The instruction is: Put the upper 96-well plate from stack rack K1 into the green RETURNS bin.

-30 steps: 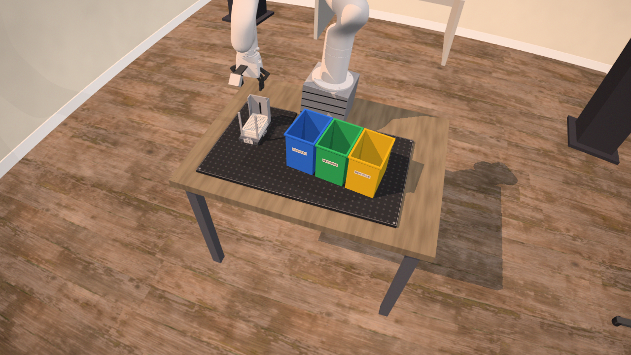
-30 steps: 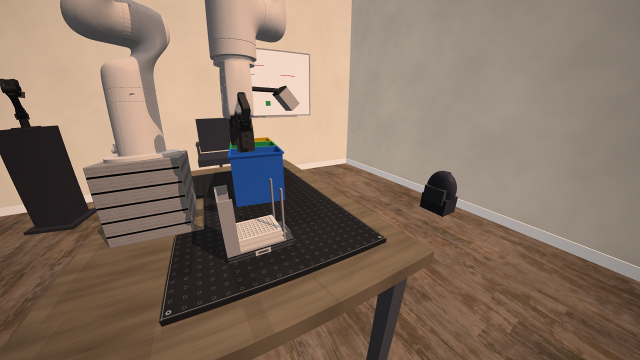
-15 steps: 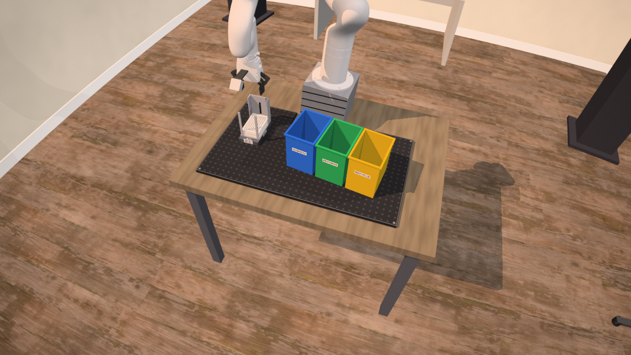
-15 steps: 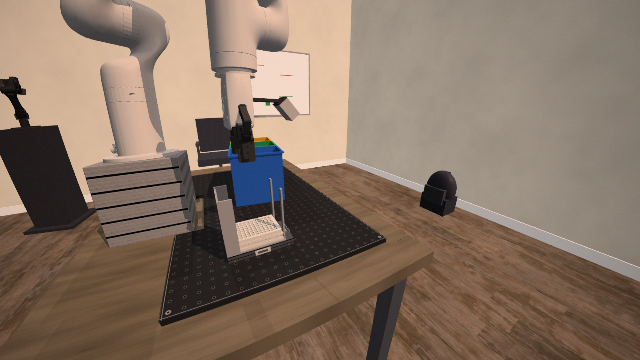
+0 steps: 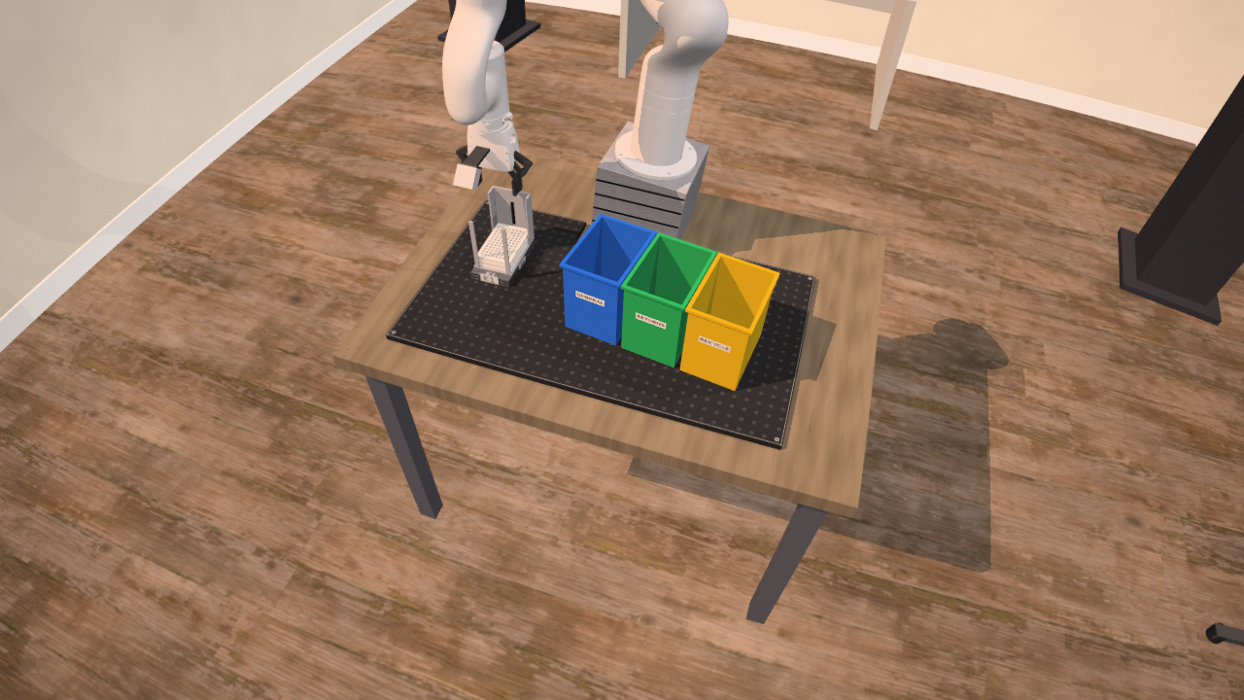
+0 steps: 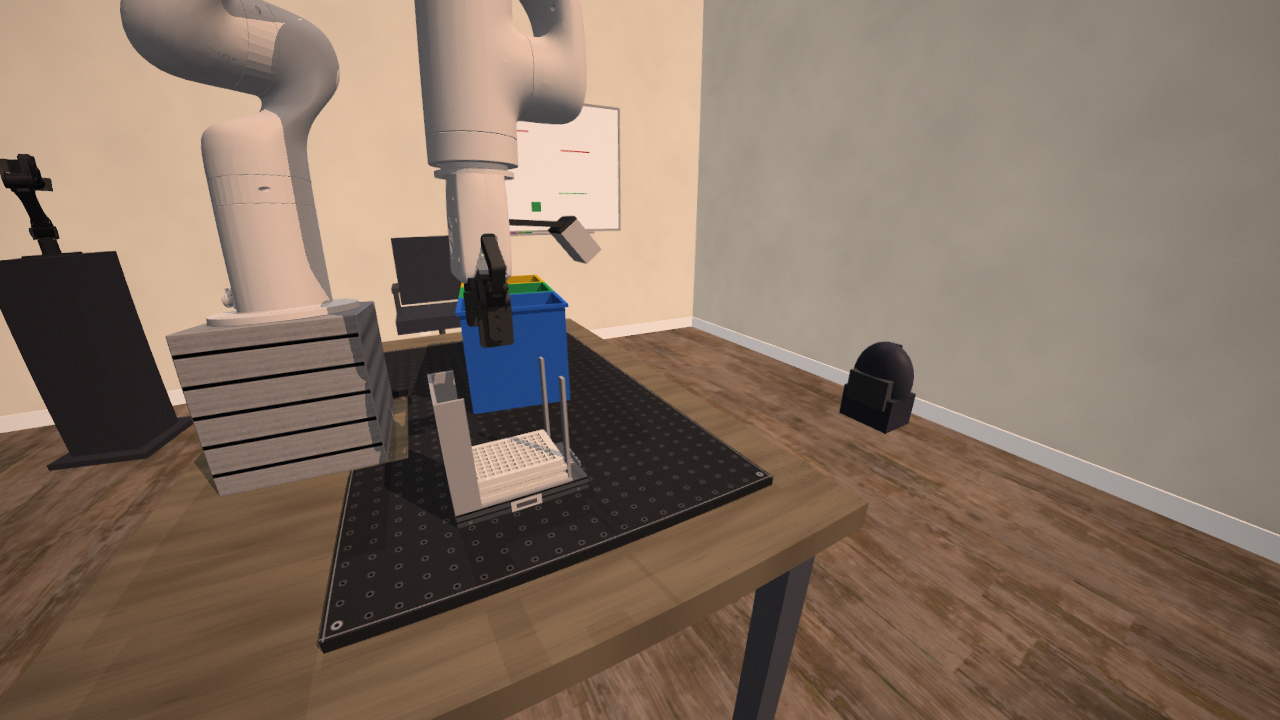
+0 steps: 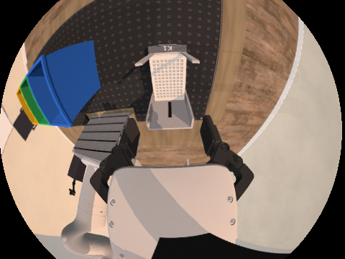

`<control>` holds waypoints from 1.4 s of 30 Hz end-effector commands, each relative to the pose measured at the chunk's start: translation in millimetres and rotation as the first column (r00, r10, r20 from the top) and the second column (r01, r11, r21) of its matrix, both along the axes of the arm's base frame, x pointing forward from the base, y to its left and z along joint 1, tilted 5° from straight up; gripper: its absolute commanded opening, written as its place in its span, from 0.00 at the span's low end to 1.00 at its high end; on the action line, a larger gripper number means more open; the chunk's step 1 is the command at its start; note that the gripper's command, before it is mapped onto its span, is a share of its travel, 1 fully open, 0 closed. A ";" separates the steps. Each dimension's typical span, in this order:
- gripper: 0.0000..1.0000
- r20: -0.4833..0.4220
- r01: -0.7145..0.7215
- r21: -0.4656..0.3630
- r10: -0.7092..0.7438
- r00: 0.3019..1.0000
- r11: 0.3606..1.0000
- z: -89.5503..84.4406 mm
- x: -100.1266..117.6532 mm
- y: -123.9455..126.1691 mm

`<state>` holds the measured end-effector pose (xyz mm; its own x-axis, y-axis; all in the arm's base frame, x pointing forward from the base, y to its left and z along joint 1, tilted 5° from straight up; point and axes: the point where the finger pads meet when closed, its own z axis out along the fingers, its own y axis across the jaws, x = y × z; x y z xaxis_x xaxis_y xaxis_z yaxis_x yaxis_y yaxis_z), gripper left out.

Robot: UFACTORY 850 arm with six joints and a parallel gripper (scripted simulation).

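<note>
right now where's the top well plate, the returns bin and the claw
top well plate [image 6: 519,452], exterior view, on its grid of wells
green RETURNS bin [image 5: 658,332], top view, on its near wall beside the sign
claw [image 7: 169,141], wrist view, midway between its open fingertips

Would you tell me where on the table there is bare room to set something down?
Bare black board lies between rack K1 and the blue bin, and along the front edge. The three bins stand wall to wall; the open gripper hangs above the rack.
</note>
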<state>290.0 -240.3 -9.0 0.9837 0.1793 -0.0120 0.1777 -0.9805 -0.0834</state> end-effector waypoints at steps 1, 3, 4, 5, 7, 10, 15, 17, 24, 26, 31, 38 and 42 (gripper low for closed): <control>1.00 0.016 0.001 0.001 -0.001 1.000 1.000 -8.6 0.6 0.3; 1.00 0.016 0.001 0.001 -0.001 1.000 1.000 -12.0 0.6 0.6; 1.00 0.016 0.001 0.001 -0.001 1.000 1.000 -13.6 0.6 0.7; 1.00 0.016 0.001 0.001 -0.001 1.000 1.000 -15.3 0.6 0.8; 1.00 0.016 0.001 0.001 -0.001 1.000 1.000 -15.3 0.6 0.8; 1.00 0.016 0.001 0.001 -0.001 1.000 1.000 -20.3 0.5 1.2; 1.00 0.016 0.001 0.001 -0.001 1.000 1.000 -28.6 0.4 1.9; 1.00 0.016 0.001 0.001 -0.001 1.000 1.000 -31.9 0.4 2.2; 1.00 0.016 0.001 0.001 -0.001 1.000 1.000 -40.2 0.3 2.9; 1.00 0.016 0.001 0.001 -0.001 1.000 1.000 -43.6 0.2 3.2; 1.00 0.016 0.001 0.001 -0.001 1.000 1.000 -51.9 0.1 3.9; 1.00 0.016 0.001 0.001 -0.001 1.000 1.000 -63.5 0.0 4.8; 1.00 0.016 0.001 0.001 -0.001 1.000 1.000 -66.8 -0.1 5.1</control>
<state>289.4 -235.1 -71.5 0.9811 0.1835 -0.0617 0.1758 -0.9779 -0.1136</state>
